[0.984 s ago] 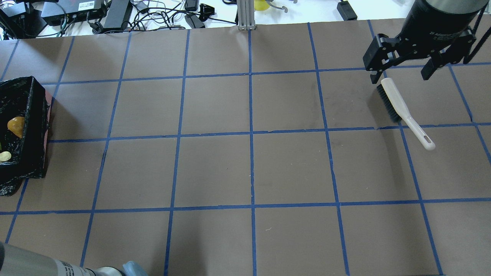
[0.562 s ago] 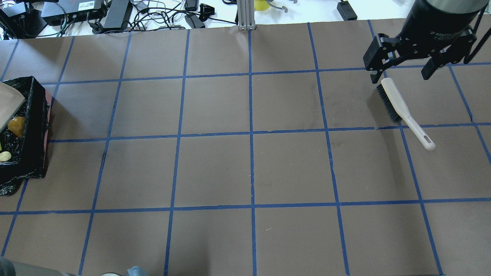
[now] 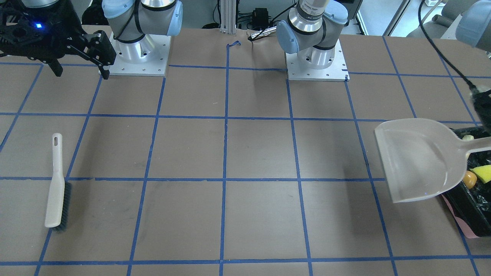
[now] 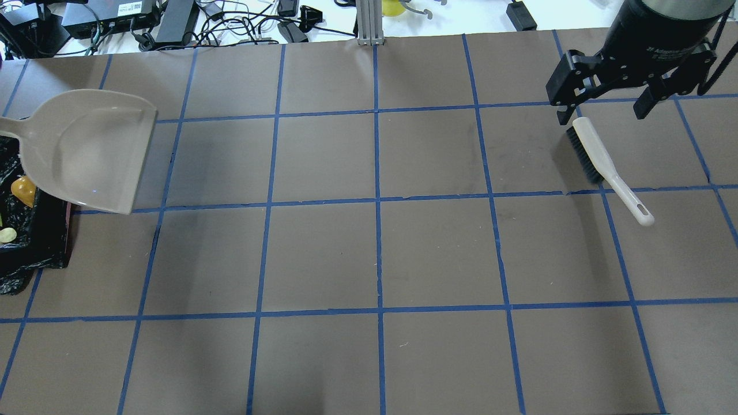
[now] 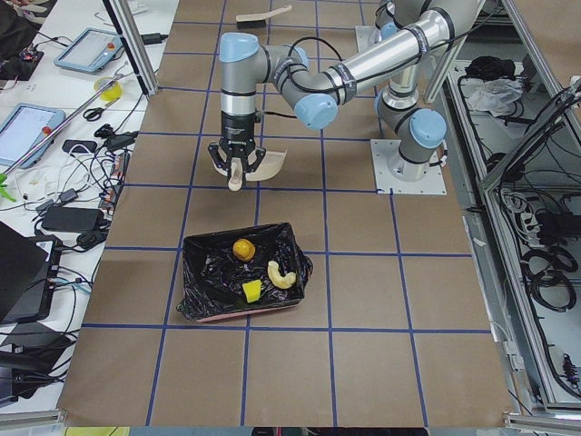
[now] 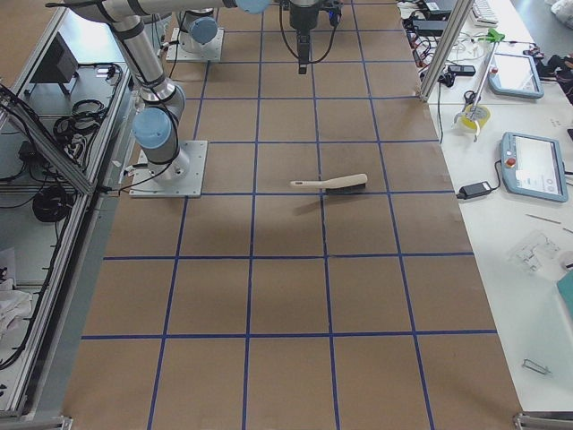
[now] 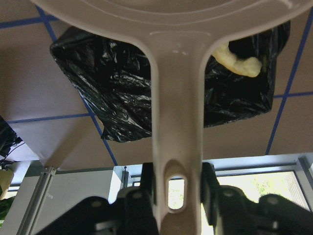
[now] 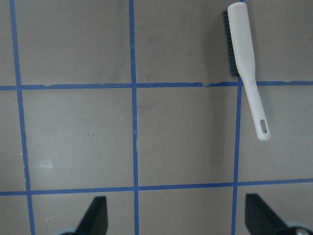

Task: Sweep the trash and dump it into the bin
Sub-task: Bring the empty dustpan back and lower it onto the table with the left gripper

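Near bin (image 5: 195,283), left gripper (image 5: 235,174) jaws clamping dustpan (image 4: 86,150), right gripper (image 4: 601,115) open and empty

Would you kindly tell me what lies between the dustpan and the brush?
Nothing: only bare taped tabletop separates the dustpan and brush, per the overhead view.

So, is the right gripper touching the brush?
Apart. The front-facing view shows bare table between the raised right gripper and the brush lying flat.
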`<action>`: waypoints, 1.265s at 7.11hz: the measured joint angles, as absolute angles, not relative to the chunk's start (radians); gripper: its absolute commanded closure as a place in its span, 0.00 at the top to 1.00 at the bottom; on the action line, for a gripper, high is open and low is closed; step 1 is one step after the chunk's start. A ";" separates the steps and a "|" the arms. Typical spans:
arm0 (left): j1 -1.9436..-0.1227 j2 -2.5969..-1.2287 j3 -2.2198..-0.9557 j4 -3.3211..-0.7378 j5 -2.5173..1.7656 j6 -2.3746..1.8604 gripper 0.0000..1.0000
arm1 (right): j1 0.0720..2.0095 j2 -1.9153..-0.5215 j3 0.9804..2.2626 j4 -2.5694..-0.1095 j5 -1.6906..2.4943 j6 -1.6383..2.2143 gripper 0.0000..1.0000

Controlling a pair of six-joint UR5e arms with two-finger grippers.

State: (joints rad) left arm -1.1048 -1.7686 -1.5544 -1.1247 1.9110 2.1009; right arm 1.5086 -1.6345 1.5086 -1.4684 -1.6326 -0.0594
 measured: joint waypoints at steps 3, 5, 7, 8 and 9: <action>-1.243 -1.833 -1.594 -1.144 1.873 1.865 0.00 | 1.508 -1.636 1.509 -1.474 -1.632 -0.059 1.00; -1.302 -1.895 -1.596 -1.087 1.869 1.818 0.00 | 1.509 -1.630 1.510 -1.475 -1.632 -0.059 1.00; -1.354 -1.966 -1.579 -1.032 1.869 1.782 0.00 | 1.510 -1.632 1.511 -1.475 -1.632 -0.058 1.00; -1.374 -2.000 -1.556 -1.023 1.870 1.764 0.00 | 1.510 -1.633 1.511 -1.476 -1.632 -0.058 1.00; -1.394 -2.033 -1.534 -1.020 1.871 1.744 0.00 | 1.510 -1.636 1.511 -1.475 -1.632 -0.060 1.00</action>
